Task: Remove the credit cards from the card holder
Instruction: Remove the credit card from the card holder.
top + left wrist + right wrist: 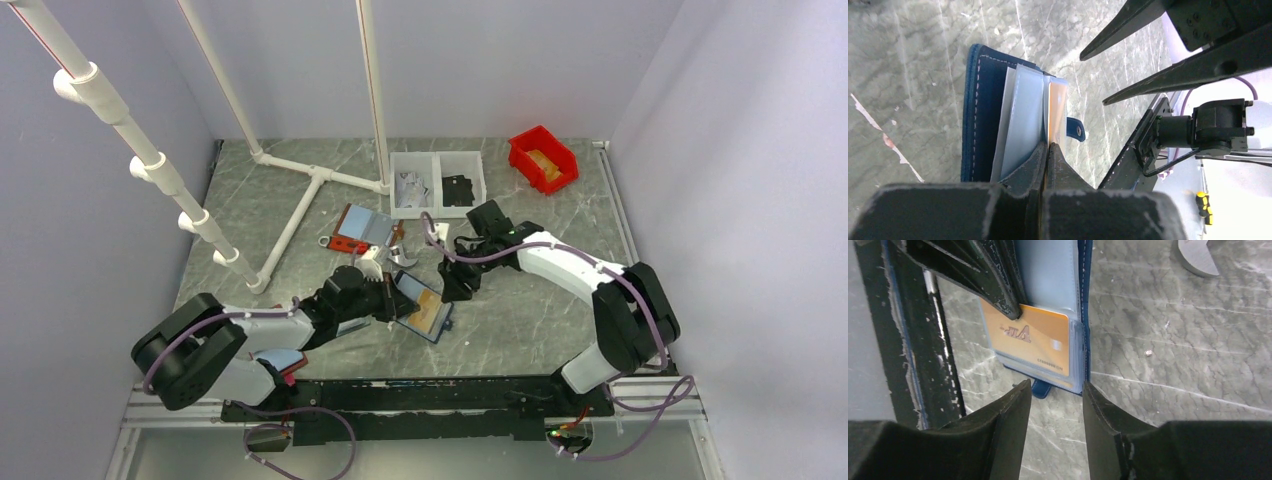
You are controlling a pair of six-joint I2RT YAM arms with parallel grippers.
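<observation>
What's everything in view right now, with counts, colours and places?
card holder: one, navy with light blue pockets, table centre, open
credit card: one visible, orange-gold, in a holder pocket
second holder: one, red-edged, behind centre
divided bin: one, white, far centre
small bin: one, red, far right
pipe frame: one, white, far left
table: one, grey marble
left gripper: shut on card holder's pocket edge
right gripper: open, empty, near the strap edge

Grey marbled counter (520, 330) here. The navy card holder (425, 310) lies open on it, right between the left tool (392, 297) and the right tool (452, 290). Past the left tool there's a red-edged holder (358, 230) and a white pipe frame (298, 210). Beyond the right tool are a divided white bin (439, 160) and a red bin (522, 160).
</observation>
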